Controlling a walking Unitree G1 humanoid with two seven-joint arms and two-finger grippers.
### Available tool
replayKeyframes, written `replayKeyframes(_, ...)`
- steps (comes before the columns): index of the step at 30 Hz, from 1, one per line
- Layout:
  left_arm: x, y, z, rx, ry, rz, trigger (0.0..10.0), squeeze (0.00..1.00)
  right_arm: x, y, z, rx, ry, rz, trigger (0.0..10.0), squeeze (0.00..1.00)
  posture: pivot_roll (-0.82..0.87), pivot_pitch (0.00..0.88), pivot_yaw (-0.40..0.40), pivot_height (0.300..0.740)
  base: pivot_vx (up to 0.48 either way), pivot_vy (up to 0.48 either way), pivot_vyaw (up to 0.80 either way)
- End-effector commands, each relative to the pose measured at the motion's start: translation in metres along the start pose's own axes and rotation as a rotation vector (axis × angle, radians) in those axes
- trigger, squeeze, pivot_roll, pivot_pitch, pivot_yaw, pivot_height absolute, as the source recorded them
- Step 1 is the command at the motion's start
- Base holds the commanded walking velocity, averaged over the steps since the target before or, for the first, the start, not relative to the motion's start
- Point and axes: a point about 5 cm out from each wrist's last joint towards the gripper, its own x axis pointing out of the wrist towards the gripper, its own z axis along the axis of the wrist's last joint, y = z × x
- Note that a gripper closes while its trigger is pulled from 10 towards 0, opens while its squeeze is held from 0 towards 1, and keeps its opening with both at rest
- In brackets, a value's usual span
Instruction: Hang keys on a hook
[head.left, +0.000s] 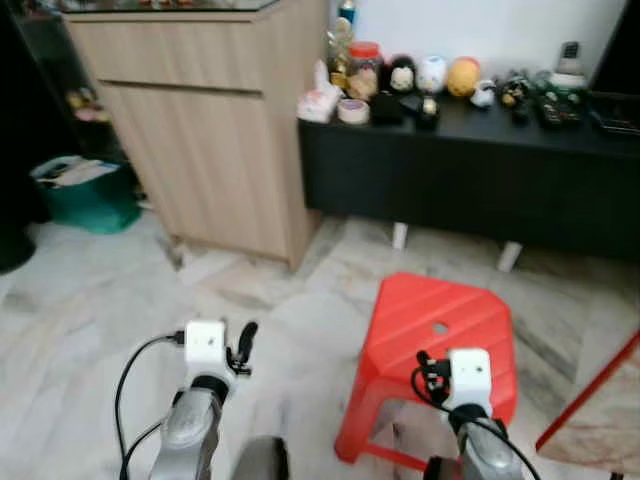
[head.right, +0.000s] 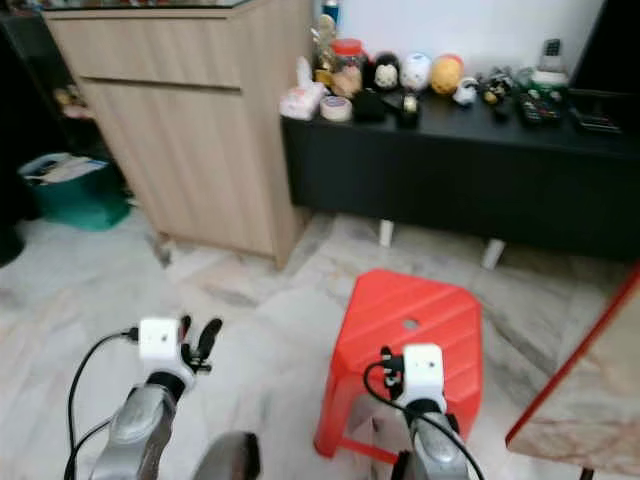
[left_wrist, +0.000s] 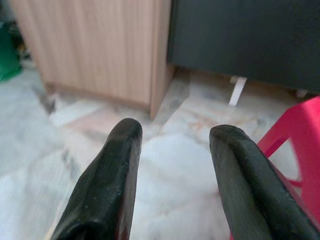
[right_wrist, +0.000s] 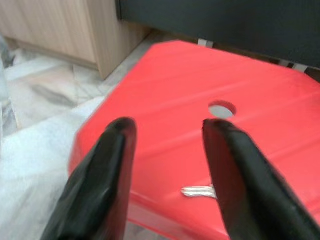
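Standing on marble floor (head.left: 90, 300), red stool (head.left: 440, 325).

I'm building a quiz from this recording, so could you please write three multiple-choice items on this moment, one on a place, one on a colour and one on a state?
1. Where does the key lie?
A. on the black cabinet
B. on the stool's seat, near its edge
C. on the floor

2. What colour is the stool?
A. red
B. green
C. white

3. How do the right gripper's fingers stand?
A. shut on the key
B. shut on nothing
C. open above the seat

Answers:
1 B: the right wrist view shows the silver key on the red seat, by the near edge.
2 A: the plastic seat and legs are red.
3 C: a wide gap shows between the two fingers, and the key lies untouched.
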Motion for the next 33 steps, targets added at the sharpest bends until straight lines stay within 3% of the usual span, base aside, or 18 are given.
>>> replayKeyframes(1,0.0015,-0.0025,0.0004,-0.011,0.0,-0.01,10.0,0.0,-0.0021,-0.0039,-0.0019,0.011,0.009,-0.015,10.0,0.0,0.01,0.0,-0.014,0.59,0.0,0.0,0.0)
replayKeyframes(17,0.0022,-0.005,0.0009,-0.013,-0.006,-0.028,10.0,0.0,-0.0014,-0.0067,-0.0021,0.002,0.02,-0.029,10.0,0.0,0.01,0.0,-0.014,0.59,0.0,0.0,0.0)
replayKeyframes(33,0.0033,-0.0066,0.0017,-0.014,-0.009,-0.036,10.0,0.0,-0.0015,-0.0037,-0.0008,0.0,0.005,-0.012,10.0,0.0,0.01,0.0,-0.014,0.59,0.269,0.0,0.08)
